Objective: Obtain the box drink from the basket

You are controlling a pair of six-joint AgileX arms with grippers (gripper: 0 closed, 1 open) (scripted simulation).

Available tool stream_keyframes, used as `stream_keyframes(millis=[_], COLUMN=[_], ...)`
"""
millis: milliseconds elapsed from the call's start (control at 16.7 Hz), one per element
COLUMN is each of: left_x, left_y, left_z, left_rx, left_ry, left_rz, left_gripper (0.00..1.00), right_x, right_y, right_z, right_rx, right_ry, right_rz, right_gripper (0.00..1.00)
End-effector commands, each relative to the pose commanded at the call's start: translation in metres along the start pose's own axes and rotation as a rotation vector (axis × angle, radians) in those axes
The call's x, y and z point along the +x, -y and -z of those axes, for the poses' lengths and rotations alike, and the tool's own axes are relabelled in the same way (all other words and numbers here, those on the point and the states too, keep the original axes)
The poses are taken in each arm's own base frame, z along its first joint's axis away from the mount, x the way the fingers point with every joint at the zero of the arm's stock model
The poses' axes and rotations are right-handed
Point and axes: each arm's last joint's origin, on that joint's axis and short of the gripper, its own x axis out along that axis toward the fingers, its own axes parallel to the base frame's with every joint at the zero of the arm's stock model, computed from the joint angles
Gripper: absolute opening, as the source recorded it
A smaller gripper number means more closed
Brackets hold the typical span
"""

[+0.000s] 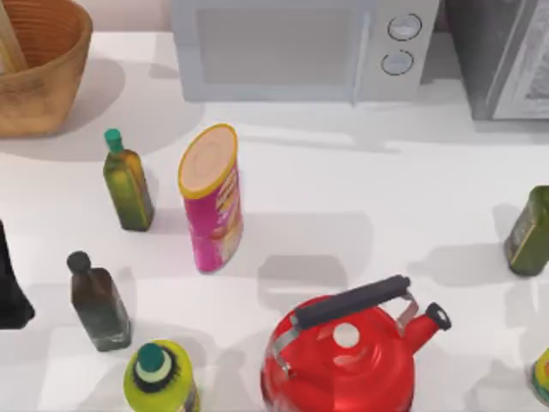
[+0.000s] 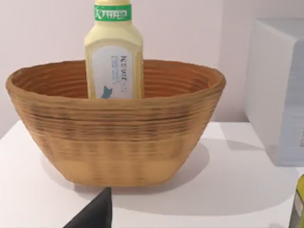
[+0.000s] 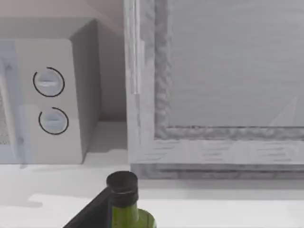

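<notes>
The basket (image 1: pixel 39 73) is a round golden-tan wicker bowl at the table's back left corner. The left wrist view looks at it from the side, basket (image 2: pixel 114 137), a short way ahead over bare table. The box drink (image 2: pixel 114 57), pale yellow with a green band and a white label, stands upright inside it, its top well above the rim. From above, the box drink (image 1: pixel 9 41) is a pale tan sliver at the picture's left edge. My left gripper (image 1: pixel 12 287) is a dark shape at the table's left edge, apart from the basket. A dark part of my right gripper (image 3: pixel 90 213) sits beside a green bottle (image 3: pixel 127 206).
A white microwave (image 1: pixel 300 47) and a grey appliance (image 1: pixel 506 51) line the back. A pink can (image 1: pixel 210 202), a teal-capped green bottle (image 1: pixel 127 180), a dark bottle (image 1: pixel 99 300), a yellow-green bottle (image 1: pixel 159 378), a red kettle (image 1: pixel 343 352) and a green bottle (image 1: pixel 529 232) stand on the table.
</notes>
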Motion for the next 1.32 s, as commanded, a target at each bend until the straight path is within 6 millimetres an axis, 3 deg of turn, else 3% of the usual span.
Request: stream_keyframes(millis=[300, 660, 840, 1020, 1140, 1320], left_x=[0.002, 0.028, 0.061, 0.107, 0.143, 0.197], left_y=[0.0, -0.004, -0.009, -0.017, -0.024, -0.038], left_z=[-0.008, -0.053, -0.077, -0.091, -0.09, -0.074], left_rx=[-0.001, -0.005, -0.006, -0.007, -0.008, -0.009], left_ry=[0.001, 0.018, 0.025, 0.025, 0.02, 0.01], left_rz=[0.002, 0.007, 0.01, 0.013, 0.015, 0.017], left_gripper=[1.0, 1.0, 1.0, 1.0, 1.0, 1.0], right_x=[0.0, 0.0, 0.0, 0.0, 0.0, 0.0], right_y=[0.0, 0.0, 0.0, 0.0, 0.0, 0.0], right_z=[0.0, 0.0, 0.0, 0.0, 0.0, 0.0], right_rx=[0.0, 0.0, 0.0, 0.0, 0.0, 0.0], right_ry=[0.0, 0.0, 0.0, 0.0, 0.0, 0.0], right_rz=[0.0, 0.0, 0.0, 0.0, 0.0, 0.0], right_gripper=[1.0, 1.0, 1.0, 1.0, 1.0, 1.0])
